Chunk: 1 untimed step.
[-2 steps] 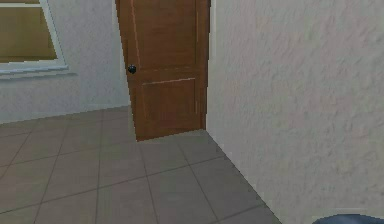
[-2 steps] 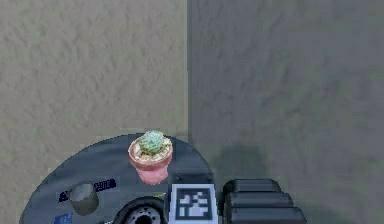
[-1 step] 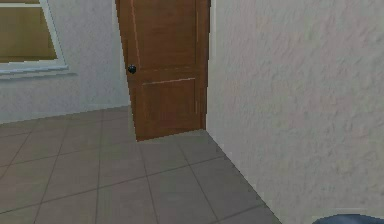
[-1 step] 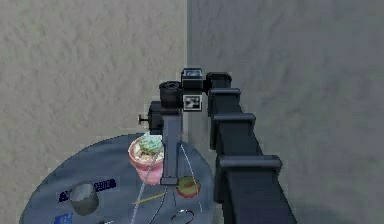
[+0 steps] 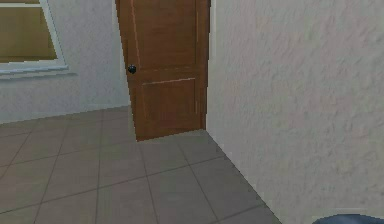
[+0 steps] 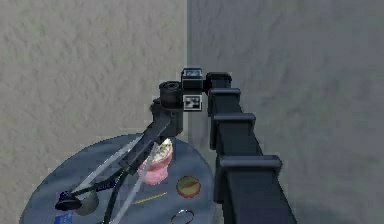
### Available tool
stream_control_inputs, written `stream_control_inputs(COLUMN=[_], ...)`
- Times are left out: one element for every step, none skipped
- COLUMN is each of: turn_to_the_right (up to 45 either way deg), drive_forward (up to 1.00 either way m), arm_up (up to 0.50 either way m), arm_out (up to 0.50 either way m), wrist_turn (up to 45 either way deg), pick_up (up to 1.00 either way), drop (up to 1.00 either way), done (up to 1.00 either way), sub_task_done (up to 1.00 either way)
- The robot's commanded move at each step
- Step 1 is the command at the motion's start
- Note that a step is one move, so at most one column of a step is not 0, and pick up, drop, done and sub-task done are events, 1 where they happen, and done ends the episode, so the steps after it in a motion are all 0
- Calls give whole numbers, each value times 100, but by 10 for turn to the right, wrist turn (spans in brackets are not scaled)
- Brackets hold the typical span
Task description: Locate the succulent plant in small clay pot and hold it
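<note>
We spot gripper (image 6: 100,195) against round grey-blue surface (image 6: 50,175); 1 pale pink blob (image 6: 157,165) beside it, shape unclear; can't tell if it holds anything.

brown door (image 5: 165,65), tiled floor (image 5: 110,175), window (image 5: 30,35)

The arm (image 6: 243,160) is stretching up the arm side view's middle, its gripper (image 6: 95,200) sitting left of the wrist, thin fingers (image 6: 120,154) slanting down-left.
</note>
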Motion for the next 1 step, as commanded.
stream_control_inputs(turn_to_the_right=[0], drive_forward=[0], arm_up=[0], arm_out=[0], wrist_turn=[450], pick_up=[0], drop=[0], done=[0], sub_task_done=[0])
